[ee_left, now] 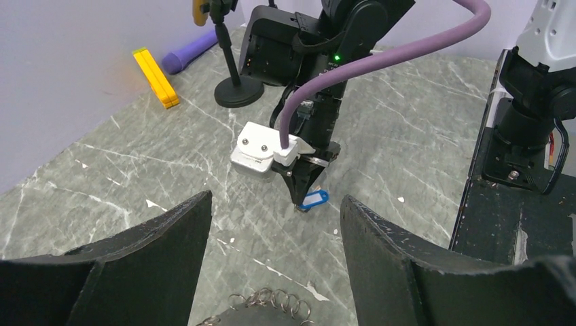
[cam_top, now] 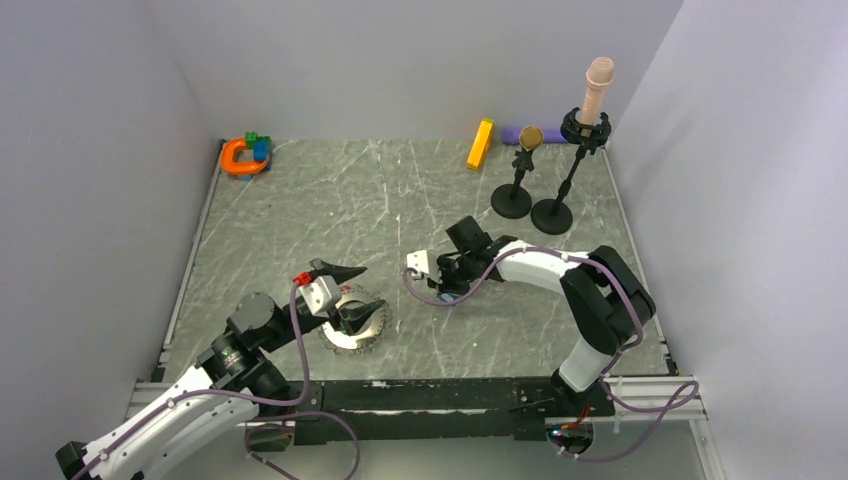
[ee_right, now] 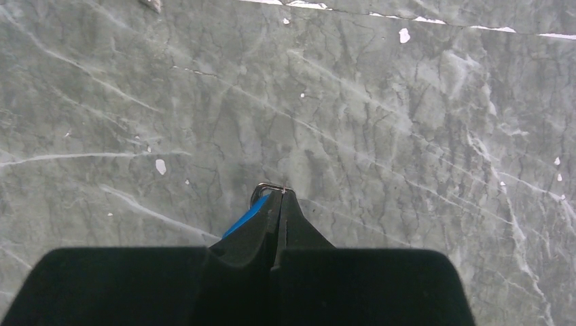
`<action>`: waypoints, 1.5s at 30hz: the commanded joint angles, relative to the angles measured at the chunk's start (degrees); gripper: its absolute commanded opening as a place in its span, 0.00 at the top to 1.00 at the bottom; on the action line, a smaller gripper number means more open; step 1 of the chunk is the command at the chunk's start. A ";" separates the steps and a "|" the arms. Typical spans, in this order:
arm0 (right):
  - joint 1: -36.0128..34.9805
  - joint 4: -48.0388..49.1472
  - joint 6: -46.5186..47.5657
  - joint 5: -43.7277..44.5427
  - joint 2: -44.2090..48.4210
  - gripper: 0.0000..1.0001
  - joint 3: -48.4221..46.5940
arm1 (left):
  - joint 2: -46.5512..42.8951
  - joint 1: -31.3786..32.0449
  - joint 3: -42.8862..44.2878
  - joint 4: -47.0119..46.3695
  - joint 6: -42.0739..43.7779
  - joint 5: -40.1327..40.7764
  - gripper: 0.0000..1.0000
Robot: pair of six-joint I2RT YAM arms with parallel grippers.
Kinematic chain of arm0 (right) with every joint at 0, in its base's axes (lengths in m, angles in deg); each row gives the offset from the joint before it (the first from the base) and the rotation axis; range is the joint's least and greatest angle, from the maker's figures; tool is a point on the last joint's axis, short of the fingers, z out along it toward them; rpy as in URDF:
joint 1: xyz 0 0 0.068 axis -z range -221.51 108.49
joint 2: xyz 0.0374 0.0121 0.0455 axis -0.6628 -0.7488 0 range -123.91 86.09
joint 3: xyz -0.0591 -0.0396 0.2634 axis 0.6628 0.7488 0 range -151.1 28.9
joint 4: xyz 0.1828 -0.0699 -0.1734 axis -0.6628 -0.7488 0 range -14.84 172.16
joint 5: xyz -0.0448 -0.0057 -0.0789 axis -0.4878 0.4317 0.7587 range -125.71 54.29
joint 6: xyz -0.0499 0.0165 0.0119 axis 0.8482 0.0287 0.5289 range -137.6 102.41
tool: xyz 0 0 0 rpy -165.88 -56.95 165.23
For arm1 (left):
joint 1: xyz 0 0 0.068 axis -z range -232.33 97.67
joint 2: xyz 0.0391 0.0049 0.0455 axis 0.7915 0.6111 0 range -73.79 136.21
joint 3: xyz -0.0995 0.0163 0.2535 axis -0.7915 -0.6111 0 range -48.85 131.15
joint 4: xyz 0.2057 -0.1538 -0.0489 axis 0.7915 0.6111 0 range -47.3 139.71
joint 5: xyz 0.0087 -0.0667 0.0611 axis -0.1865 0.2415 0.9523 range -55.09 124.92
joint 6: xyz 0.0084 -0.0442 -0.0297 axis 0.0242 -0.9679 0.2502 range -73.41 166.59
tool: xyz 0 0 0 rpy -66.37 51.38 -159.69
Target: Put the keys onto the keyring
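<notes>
Table [cam_top: 300, 210]: grey marbled slab, with walls [cam_top: 100, 150] close at 9, 12 and 3 o'clock. The arm bases line the 6 o'clock edge.
Right arm [cam_top: 590, 300]: reaches in from 5 o'clock, elbow near the 3 o'clock wall, wrist close to the table's middle.
Left arm [cam_top: 190, 400]: comes in from 7 o'clock and is cut off at the picture's lower corner.
Stands [cam_top: 552, 215]: two black-footed posts at 2 o'clock, side by side. The taller one carries a pink rod.
Left claw [cam_top: 365, 292]: spread wide with nothing in it, hanging over the keyring.
Keyring [cam_top: 352, 325]: lies flat at 7 o'clock and is partly covered by the left claw. The left wrist view shows only a few wire loops at its bottom edge.
Orange toy [cam_top: 243, 155]: in the 10 o'clock corner, with green and blue blocks on it.
Yellow bar [cam_top: 481, 143]: at 1 o'clock by the far wall, with a purple tube [cam_top: 515, 134] just beside it.
Right claw [ee_right: 278, 193]: pinched shut on the blue key, tip down at the marble.
Blue key [ee_left: 314, 199]: in the right claw near the table's middle. Its blade is hidden; only the blue head and a small metal loop show.
Red bit [cam_top: 301, 278]: by the left wrist, too small to tell what it is.
Open room: bare marble runs from the keyring toward 10 and 12 o'clock.
</notes>
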 commanded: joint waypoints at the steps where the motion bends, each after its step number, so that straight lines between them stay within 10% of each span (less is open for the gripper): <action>1: -0.68 -1.64 -0.66 1.94 -1.16 1.00 -2.92 | -0.13 -0.18 0.07 -1.83 -0.80 0.08 0.26; 23: -0.62 -2.31 -0.96 2.45 -1.60 0.97 -2.48 | -0.63 -0.23 0.22 -0.99 -0.89 0.84 0.26; 45: -0.54 -1.56 -2.97 2.83 -1.29 0.73 -2.39 | -0.89 -0.20 0.20 -1.03 -0.89 1.07 0.26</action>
